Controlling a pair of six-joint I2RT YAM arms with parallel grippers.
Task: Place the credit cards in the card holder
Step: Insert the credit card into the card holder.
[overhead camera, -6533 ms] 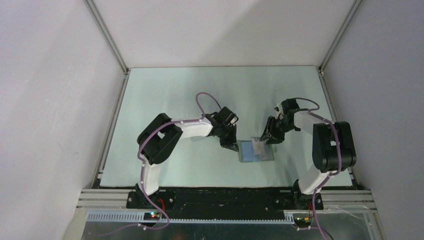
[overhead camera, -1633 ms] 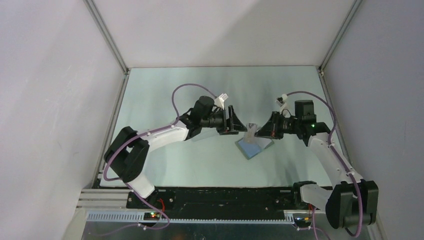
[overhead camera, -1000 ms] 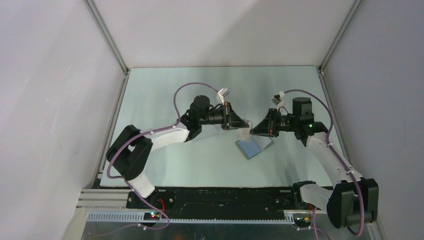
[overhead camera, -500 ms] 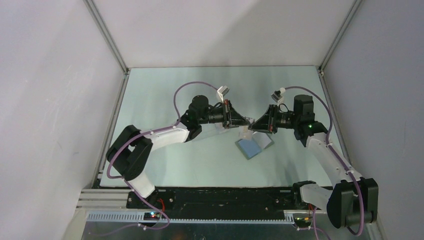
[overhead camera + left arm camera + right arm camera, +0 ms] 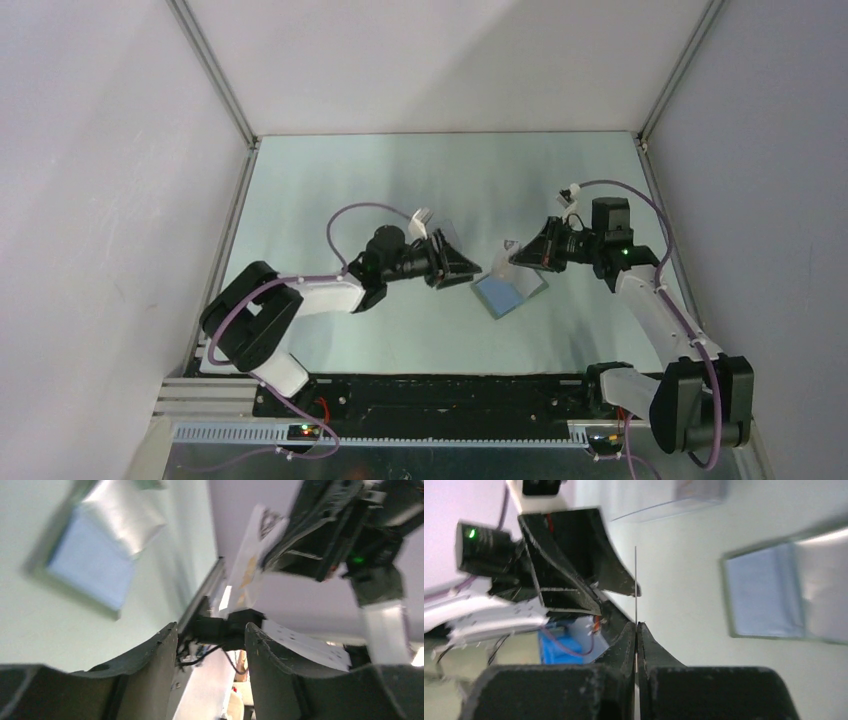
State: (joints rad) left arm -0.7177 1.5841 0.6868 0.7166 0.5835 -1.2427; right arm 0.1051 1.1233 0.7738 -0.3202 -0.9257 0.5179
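While left jaws hang spread: empty, tips aimed at the card (image 5: 245,575), near it but not touching.
left risk: if they close or push in now, they clip the card's free end and twist it in the right pinch. Both sets of jaws sit nose to nose above the desk (image 5: 400,190), so there is little room for error.
card: upright in the air between the two sets of jaws, above the holder's far side in the top view. Right jaws pinch one end only and most of it sticks out free.
card risk: thin, slick, short bite. A tap or a fast swing could pivot it or drop it. Flat on the desk, it would be hard to lift again.
holder (image 5: 508,293): lies open on the desk, blue inside up, skewed, just below the jaws. Nothing pins it.
holder risk: pocket mouth can't be made out. A card pushed in at an angle would likely jam on the lip or shove the loose holder along the desk. Left jaws probably need to hold it down first.
right jaws: pressed together on the card, which shows edge-on in the wrist view.
right risk: reaching the pocket needs a steep tilt, so the tips may hit the holder before the card seats.
blur: both wrist views are smeared, so the exact left-to-card gap is unclear.
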